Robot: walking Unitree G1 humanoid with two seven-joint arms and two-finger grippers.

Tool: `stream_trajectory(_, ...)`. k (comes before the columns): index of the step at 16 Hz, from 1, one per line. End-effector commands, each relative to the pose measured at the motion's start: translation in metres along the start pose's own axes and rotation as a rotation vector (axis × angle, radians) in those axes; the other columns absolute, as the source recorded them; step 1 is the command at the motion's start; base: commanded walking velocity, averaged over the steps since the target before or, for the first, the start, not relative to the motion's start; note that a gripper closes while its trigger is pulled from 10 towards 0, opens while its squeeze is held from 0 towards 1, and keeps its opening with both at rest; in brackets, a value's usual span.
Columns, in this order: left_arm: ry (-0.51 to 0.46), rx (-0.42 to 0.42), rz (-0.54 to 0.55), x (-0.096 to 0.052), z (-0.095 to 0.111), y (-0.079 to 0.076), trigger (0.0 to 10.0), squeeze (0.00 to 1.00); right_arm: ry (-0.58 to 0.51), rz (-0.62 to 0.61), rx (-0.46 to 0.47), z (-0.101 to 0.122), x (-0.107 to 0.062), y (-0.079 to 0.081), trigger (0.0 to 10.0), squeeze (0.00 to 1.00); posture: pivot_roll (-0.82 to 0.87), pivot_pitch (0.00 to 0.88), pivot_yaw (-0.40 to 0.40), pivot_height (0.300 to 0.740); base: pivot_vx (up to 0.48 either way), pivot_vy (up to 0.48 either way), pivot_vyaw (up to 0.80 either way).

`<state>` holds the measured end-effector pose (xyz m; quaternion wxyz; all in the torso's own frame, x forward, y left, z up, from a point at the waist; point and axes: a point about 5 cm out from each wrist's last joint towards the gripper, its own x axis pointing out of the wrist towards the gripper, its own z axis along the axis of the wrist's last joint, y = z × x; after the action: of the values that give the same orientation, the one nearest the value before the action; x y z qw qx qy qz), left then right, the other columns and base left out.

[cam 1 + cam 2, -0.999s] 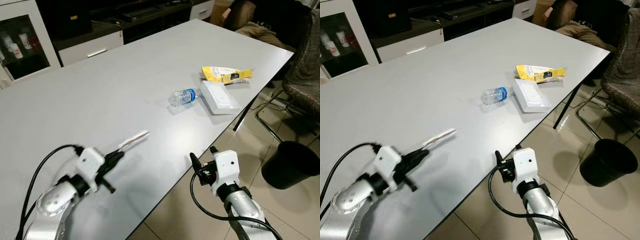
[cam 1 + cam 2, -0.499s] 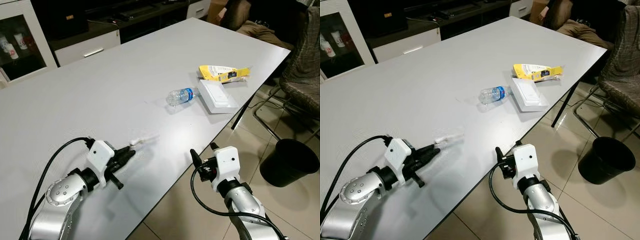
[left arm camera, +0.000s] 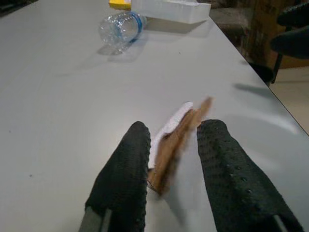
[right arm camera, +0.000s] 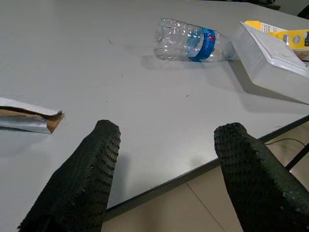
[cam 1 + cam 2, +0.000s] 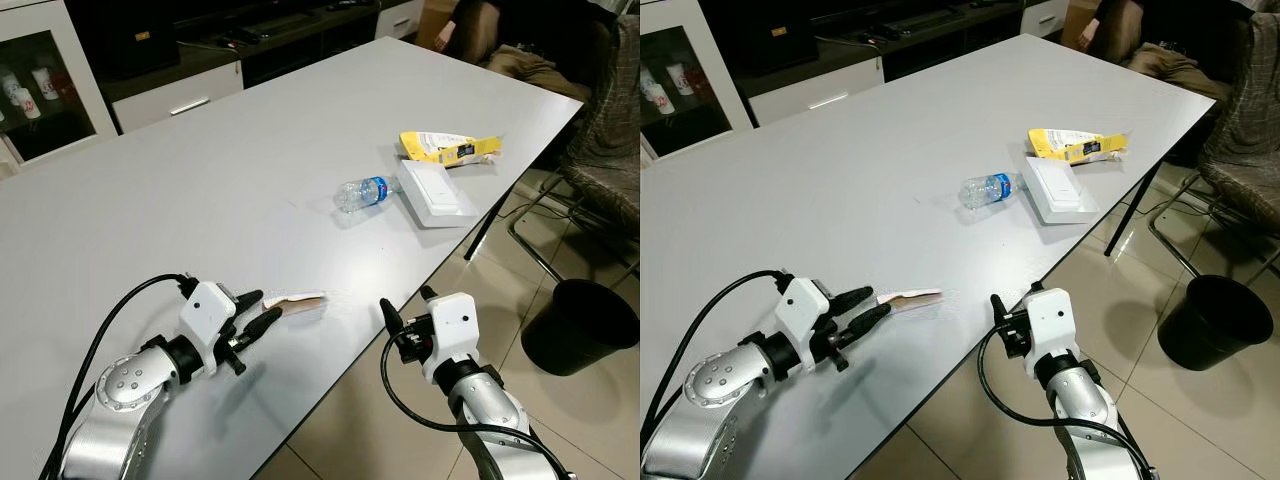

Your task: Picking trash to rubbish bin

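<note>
Left gripper [image 5: 258, 309] has its fingers spread around the wrapper [image 5: 298, 303], well short of the bottle [image 5: 362, 193]. Looks like the grab step; closing comes next, I'd guess.

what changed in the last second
The left gripper moved forward a little, opened and let go of the wrapper, which now lies flat between its fingers. The right gripper, bottle, white box, yellow packet and bin stayed put.

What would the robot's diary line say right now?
left gripper: open around wrapper | right gripper: open, idle | bin: on floor
</note>
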<state>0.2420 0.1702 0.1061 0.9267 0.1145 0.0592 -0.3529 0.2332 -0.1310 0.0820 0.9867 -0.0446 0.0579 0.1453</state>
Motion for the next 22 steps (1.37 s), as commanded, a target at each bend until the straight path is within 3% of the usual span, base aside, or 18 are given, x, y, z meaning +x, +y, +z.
stream_trajectory(1, -0.039, -0.011, 0.035, 0.006, 0.002, 0.004, 10.0, 1.00, -0.016, -0.003, -0.004, 0.002, 0.002, -0.002, 10.0, 0.00, -0.03, 0.000, -0.013, 0.740, 0.000, 0.000, 0.00)
stream_trajectory(7, -0.010, -0.009, -0.029, 0.036, -0.009, 0.005, 10.0, 1.00, -0.025, 0.014, -0.012, 0.004, 0.006, -0.002, 10.0, 0.00, -0.04, 0.000, -0.018, 0.740, 0.000, 0.000, 0.00)
stream_trajectory(11, 0.013, -0.075, -0.127, 0.049, -0.017, 0.007, 10.0, 1.00, -0.023, 0.017, -0.012, 0.004, 0.006, -0.002, 10.0, 0.00, -0.05, 0.000, -0.011, 0.740, 0.000, 0.000, 0.00)
stream_trajectory(12, 0.016, -0.066, -0.129, 0.051, -0.018, 0.008, 10.0, 0.65, -0.021, 0.017, -0.013, 0.003, 0.005, -0.002, 10.0, 0.00, -0.05, 0.000, -0.010, 0.740, 0.000, 0.000, 0.00)
stream_trajectory(13, 0.020, -0.067, -0.130, 0.053, -0.020, 0.009, 10.0, 0.00, -0.020, 0.017, -0.012, 0.003, 0.005, -0.002, 10.0, 0.00, -0.05, 0.000, -0.010, 0.740, 0.000, 0.000, 0.00)
stream_trajectory(16, 0.055, -0.055, -0.165, 0.058, -0.025, 0.012, 10.0, 0.00, -0.019, 0.017, -0.011, 0.003, 0.005, -0.002, 10.0, 0.00, -0.05, 0.000, -0.011, 0.740, 0.000, 0.000, 0.00)
stream_trajectory(18, 0.069, -0.012, -0.136, 0.064, -0.029, 0.015, 10.0, 0.00, -0.021, 0.023, -0.012, 0.004, 0.007, 0.000, 10.0, 0.00, -0.05, 0.000, -0.015, 0.740, 0.000, 0.000, 0.00)
stream_trajectory(21, 0.097, -0.012, -0.117, 0.071, -0.033, 0.020, 10.0, 0.00, -0.023, 0.025, -0.011, 0.004, 0.007, 0.000, 10.0, 0.00, -0.05, 0.000, -0.014, 0.740, 0.000, 0.000, 0.00)
stream_trajectory(22, 0.108, -0.013, -0.122, 0.071, -0.035, 0.019, 5.0, 0.00, -0.023, 0.025, -0.011, 0.004, 0.007, 0.000, 10.0, 0.00, -0.06, 0.000, -0.009, 0.740, 0.000, 0.000, 0.00)
